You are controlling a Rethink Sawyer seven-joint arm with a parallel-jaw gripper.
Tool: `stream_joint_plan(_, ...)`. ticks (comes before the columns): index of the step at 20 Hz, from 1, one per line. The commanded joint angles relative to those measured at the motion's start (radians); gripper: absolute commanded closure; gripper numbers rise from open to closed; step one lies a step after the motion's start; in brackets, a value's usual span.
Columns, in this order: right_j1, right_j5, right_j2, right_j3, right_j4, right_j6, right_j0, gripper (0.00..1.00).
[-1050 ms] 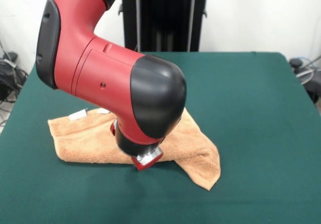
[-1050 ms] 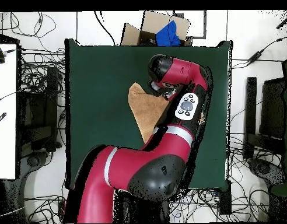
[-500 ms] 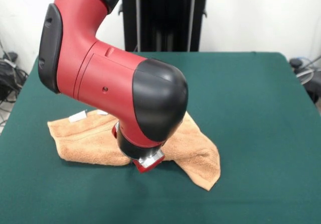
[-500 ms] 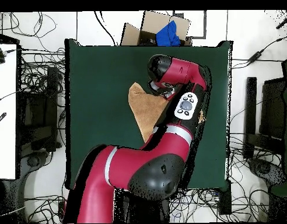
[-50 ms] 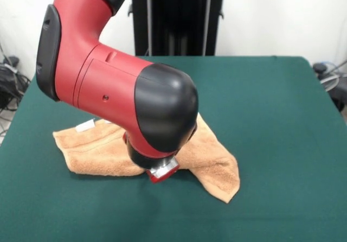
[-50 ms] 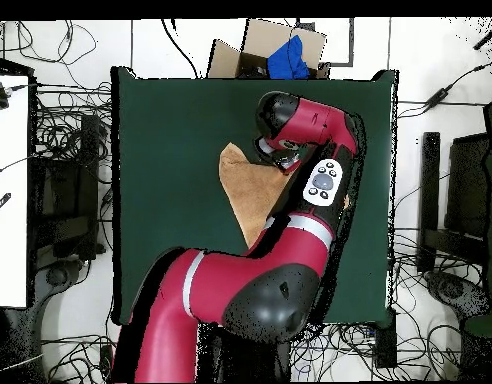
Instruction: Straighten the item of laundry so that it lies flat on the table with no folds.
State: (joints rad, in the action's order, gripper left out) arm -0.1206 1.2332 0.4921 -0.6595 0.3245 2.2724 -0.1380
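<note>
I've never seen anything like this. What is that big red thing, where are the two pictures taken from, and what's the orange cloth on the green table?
The big red and black thing is a robot arm. One picture is taken from across the table, facing the robot; the other looks straight down from above. The green surface is the table. On it lies an orange-tan hand towel, still rumpled and folded over, with small white tags at one edge. The arm's gripper is down at the towel's near edge. Its fingers are hidden, so whether it holds the cloth cannot be told. From above, a cardboard box sits beyond the table.
</note>
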Motion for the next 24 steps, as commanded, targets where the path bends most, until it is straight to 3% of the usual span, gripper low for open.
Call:
stream_joint_plan(1, -0.016, 0.126, -0.095, -0.135, 0.060, 0.282, 0.001, 1.00)
stream_joint_plan(6, -0.004, 0.198, -0.089, -0.123, 0.074, 0.273, 0.000, 1.00)
stream_joint_plan(24, 0.063, 0.278, -0.065, -0.089, 0.075, 0.291, 0.034, 1.00)
